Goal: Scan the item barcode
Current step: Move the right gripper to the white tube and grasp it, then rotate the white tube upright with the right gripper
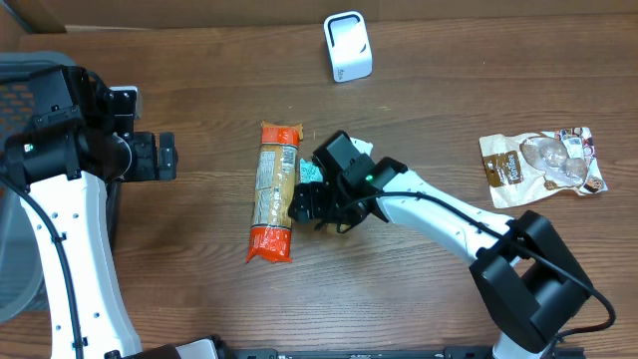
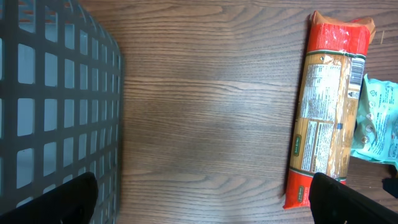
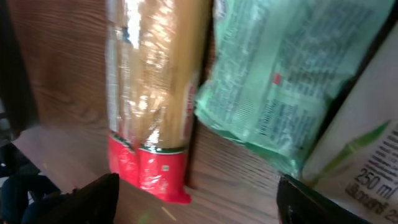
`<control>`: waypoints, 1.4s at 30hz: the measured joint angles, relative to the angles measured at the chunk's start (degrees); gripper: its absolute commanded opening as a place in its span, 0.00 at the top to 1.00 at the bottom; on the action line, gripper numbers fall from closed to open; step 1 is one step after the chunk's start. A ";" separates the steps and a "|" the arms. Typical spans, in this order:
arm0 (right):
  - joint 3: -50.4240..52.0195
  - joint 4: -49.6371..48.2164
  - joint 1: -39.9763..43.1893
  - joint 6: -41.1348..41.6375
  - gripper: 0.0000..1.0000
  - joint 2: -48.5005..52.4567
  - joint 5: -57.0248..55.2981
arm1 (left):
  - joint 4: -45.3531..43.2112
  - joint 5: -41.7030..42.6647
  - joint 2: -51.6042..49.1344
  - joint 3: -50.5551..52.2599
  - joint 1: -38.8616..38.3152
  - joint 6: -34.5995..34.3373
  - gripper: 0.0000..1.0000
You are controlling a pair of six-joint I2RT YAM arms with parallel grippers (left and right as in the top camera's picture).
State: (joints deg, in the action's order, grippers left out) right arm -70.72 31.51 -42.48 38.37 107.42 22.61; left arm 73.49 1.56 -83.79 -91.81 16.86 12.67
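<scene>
The pasta pack [image 1: 274,189] lies flat on the counter [image 1: 199,80] near its middle, long axis running toward and away from the robot, and the right hand [image 1: 321,211] hangs just beside its right edge, over the nearer half. That hand is released: in the right wrist view its two dark fingers [image 3: 93,199] stand wide apart at the bottom corners, clasping nothing, with the pack's red end and a green packet [image 3: 280,74] lying below and between them. The green packet lies against the pack's right side, and the overhead view shows only a corner of it [image 1: 310,173] beside the arm. The right wrist view shows a white carton [image 3: 367,155] at the packet's far side; overhead only a corner of it shows just beyond the arm. The left wrist view alone shows the pack's label side clearly: red at both ends, clear film over pale yellow strands, blocks of small print, and a white strip that looks like a barcode [image 2: 356,73] on the edge facing the green packet. The left hand [image 1: 150,157] is well apart to the left, released too, its fingers [image 2: 74,199] spread over bare wood beside a grey mesh basket [image 2: 56,106]. A white scanner [image 1: 347,46] stands upright at the far edge, and a brown snack pouch [image 1: 543,165] lies flat far right.
</scene>
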 measured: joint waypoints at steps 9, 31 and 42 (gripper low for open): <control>0.76 10.58 2.25 -2.27 0.25 0.02 -2.49 | 0.00 0.00 0.02 0.00 0.00 0.00 0.00; -0.52 10.27 29.33 0.13 0.00 0.02 -10.95 | -0.02 0.00 0.02 0.00 0.00 0.00 0.00; 0.72 0.57 19.21 27.41 0.00 0.02 -19.23 | 0.00 0.00 0.00 0.00 0.00 0.00 0.00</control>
State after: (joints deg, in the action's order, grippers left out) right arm -70.00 32.08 -23.27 65.78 107.44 3.38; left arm 73.49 1.56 -83.79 -91.81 16.86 12.67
